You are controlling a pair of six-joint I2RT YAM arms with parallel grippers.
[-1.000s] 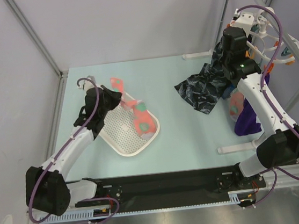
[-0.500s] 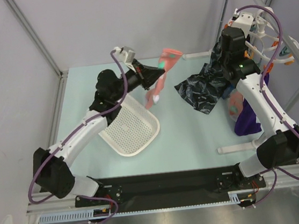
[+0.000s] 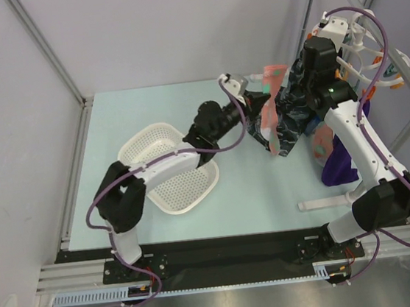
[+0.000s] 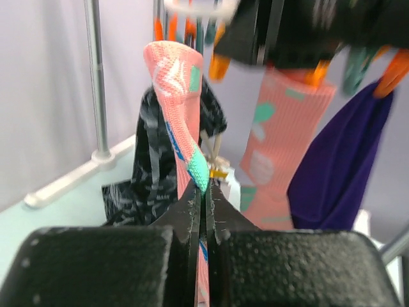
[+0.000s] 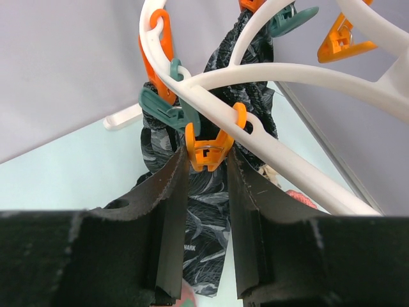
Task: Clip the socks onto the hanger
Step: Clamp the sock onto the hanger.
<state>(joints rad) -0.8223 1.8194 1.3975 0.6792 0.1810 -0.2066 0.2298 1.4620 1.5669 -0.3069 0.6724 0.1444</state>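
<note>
Left arm (image 3: 163, 160): I have it stretched far out and across toward the right arm, forearm close to level. Left gripper (image 4: 203, 192): jaws pressed together with only a thin strip of sock (image 4: 176, 83) between the pads; the cloth stands up just ahead of the tips. Right arm (image 3: 357, 135): reared up steeply, wrist bent over at the top. Right gripper (image 5: 206, 167): I read the fingers as narrowed against both flanks of an orange peg (image 5: 208, 148) between the tips.

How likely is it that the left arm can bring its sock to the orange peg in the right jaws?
Probably yes. The left arm, jaws shut on the sock, is close beside the hanger; only the dark patterned cloth hangs near the orange peg that the right arm squeezes.
</note>
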